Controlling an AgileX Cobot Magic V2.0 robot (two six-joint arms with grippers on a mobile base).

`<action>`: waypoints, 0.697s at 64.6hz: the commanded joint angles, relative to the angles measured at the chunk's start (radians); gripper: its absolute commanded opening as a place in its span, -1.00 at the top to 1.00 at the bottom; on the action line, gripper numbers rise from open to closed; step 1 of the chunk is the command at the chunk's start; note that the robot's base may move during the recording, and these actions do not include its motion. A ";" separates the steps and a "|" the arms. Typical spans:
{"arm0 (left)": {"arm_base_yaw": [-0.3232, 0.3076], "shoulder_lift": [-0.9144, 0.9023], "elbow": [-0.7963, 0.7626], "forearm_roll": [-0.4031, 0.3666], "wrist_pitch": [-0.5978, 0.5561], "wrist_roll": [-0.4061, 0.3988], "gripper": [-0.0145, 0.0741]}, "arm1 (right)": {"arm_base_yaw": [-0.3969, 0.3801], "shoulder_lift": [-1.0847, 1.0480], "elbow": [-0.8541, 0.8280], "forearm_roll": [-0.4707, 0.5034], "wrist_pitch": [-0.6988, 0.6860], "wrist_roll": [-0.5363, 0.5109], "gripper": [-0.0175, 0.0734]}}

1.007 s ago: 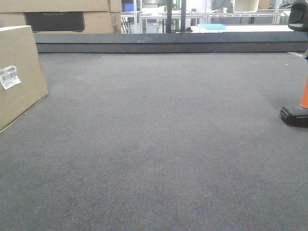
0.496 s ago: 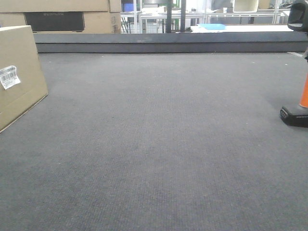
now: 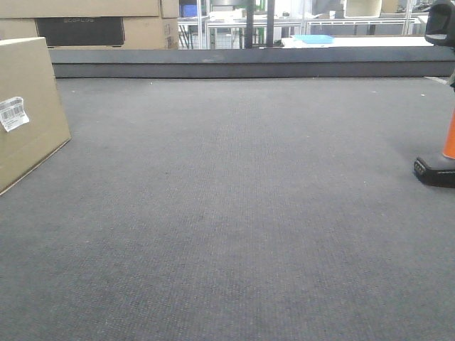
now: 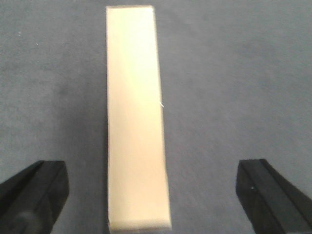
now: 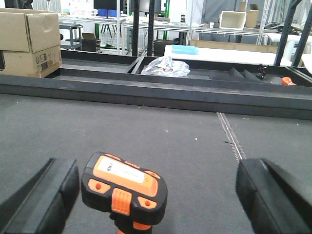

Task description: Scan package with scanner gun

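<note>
The package (image 3: pixel 28 106), a plain brown box with a white barcode label (image 3: pixel 13 114), sits at the left edge of the grey mat. In the left wrist view its top is a pale strip (image 4: pixel 136 122) running between the wide-apart fingers of my open left gripper (image 4: pixel 151 187), touching neither. The scanner gun (image 3: pixel 448 138) stands upright at the right edge: black head, orange shaft, black foot. In the right wrist view its orange-and-black head (image 5: pixel 124 187) stands between the fingers of my open right gripper (image 5: pixel 156 192), nearer the left finger (image 5: pixel 46 195), with a gap on both sides.
A raised dark ledge (image 3: pixel 249 62) bounds the mat at the back. Wider brown cartons with a black panel (image 3: pixel 82 30) stand behind it at the left. A crumpled plastic bag (image 5: pixel 165 67) and a blue tray (image 5: pixel 184 49) lie beyond the ledge.
</note>
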 commanded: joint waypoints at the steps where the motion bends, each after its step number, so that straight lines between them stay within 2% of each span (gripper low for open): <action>1: 0.007 0.067 -0.035 -0.012 0.010 -0.003 -0.68 | 0.005 0.002 -0.006 0.001 -0.011 0.000 -0.62; 11: 0.007 0.177 -0.038 -0.053 0.010 0.026 -0.68 | 0.005 0.002 -0.006 0.001 -0.011 0.000 -0.62; 29: 0.007 0.313 -0.038 -0.043 0.010 0.029 -0.68 | 0.005 0.002 -0.006 0.001 -0.011 0.000 -0.62; 45: 0.007 0.372 -0.038 0.040 0.010 0.029 -0.68 | 0.005 0.002 -0.006 0.001 -0.011 0.000 -0.62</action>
